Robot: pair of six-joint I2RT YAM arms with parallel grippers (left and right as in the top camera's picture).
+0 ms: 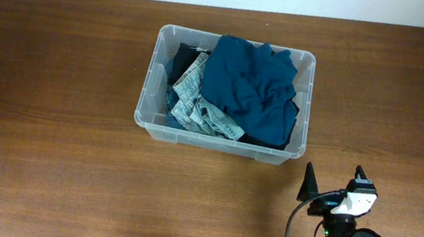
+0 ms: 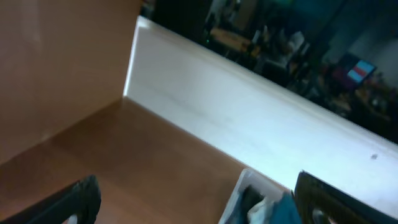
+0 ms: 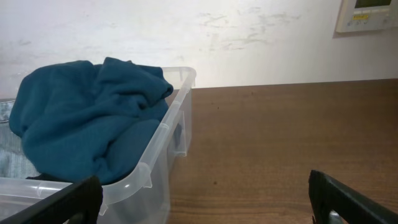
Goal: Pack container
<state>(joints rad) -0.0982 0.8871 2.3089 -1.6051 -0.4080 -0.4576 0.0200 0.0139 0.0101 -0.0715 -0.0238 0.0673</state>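
Note:
The clear plastic container [image 1: 151, 122] stands at the table's back middle. It holds a teal garment [image 1: 250, 86], a pale patterned denim piece [image 1: 197, 104] and dark clothes. My right gripper [image 1: 332, 184] is open and empty at the front right, a little in front of the container's right corner. The right wrist view shows the container's rim [image 3: 165, 134] and the teal garment [image 3: 87, 124] between my spread fingers [image 3: 205, 205]. My left gripper [image 2: 199, 202] is open and empty; its view shows the container's corner [image 2: 239, 190] far off. The left arm is mostly out of the overhead view.
The brown wooden table [image 1: 47, 112] runs wide on both sides of the container. A white wall [image 3: 249, 37] stands behind the table, with a wall panel [image 3: 367, 15] at the upper right.

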